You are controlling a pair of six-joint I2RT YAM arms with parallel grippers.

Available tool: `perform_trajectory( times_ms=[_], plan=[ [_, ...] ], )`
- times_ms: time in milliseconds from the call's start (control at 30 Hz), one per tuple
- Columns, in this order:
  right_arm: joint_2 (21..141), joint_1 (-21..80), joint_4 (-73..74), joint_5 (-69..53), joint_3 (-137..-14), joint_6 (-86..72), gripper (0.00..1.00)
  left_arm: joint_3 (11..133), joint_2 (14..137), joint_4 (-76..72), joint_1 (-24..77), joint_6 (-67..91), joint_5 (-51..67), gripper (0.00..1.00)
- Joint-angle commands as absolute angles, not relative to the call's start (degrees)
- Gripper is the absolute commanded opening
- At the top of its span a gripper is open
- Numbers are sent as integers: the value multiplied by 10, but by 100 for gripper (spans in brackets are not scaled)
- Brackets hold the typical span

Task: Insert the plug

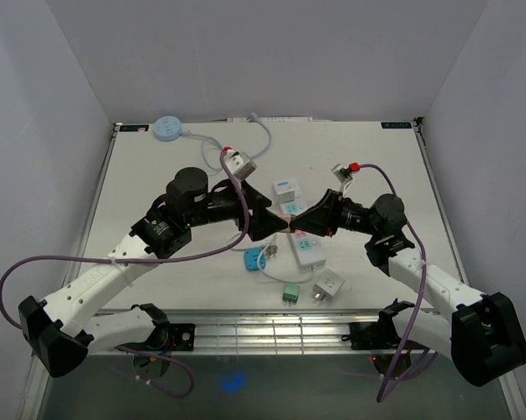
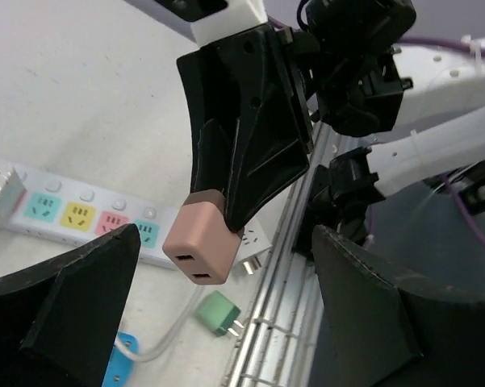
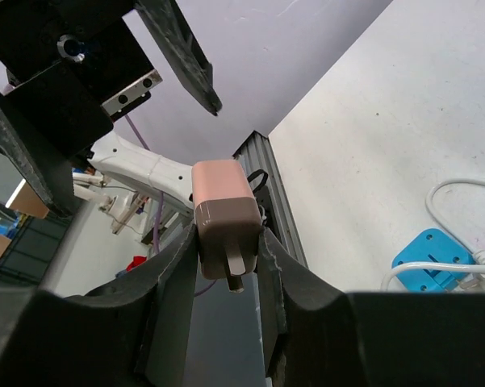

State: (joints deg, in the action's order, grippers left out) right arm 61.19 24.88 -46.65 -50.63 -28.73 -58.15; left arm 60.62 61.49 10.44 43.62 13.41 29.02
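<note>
Jaws: L gripper wide open, empty; R gripper clamped on plug. Aim prongs at pwr strip, 5 o'clock.

**Grippers Met Nose to Nose, One Wide, One Clamped**

The left arm reached up from its base and bent rightward at the elbow, with its wrist aimed to the right. The left gripper held its fingers spread wide and gripped nothing. The right arm rose from its base and angled to the left. The right gripper pointed straight at its partner, and the two tips nearly met. Its fingers were closed on the sides of a pink plug, which touched neither of the left fingers.
</note>
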Motion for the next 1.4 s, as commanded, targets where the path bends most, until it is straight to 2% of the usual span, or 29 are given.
perform_trajectory(
  times_ms=[0, 167, 667, 967, 1367],
  plan=[
    [599, 250, -475, -490, -313, -547, 8, 611, 614, 127, 436, 318, 246, 98],
    [598, 250, -518, -486, -303, -562, 8, 571, 598, 97, 436, 454, 213, 97],
    [606, 250, -601, -493, -295, -627, 8, 546, 617, 62, 417, 508, 228, 70],
    [621, 250, -650, -501, -287, -663, 8, 541, 628, 18, 416, 509, 246, 69],
    [620, 251, -644, -493, -280, -657, 8, 539, 642, -24, 416, 518, 291, 37]
  ],
)
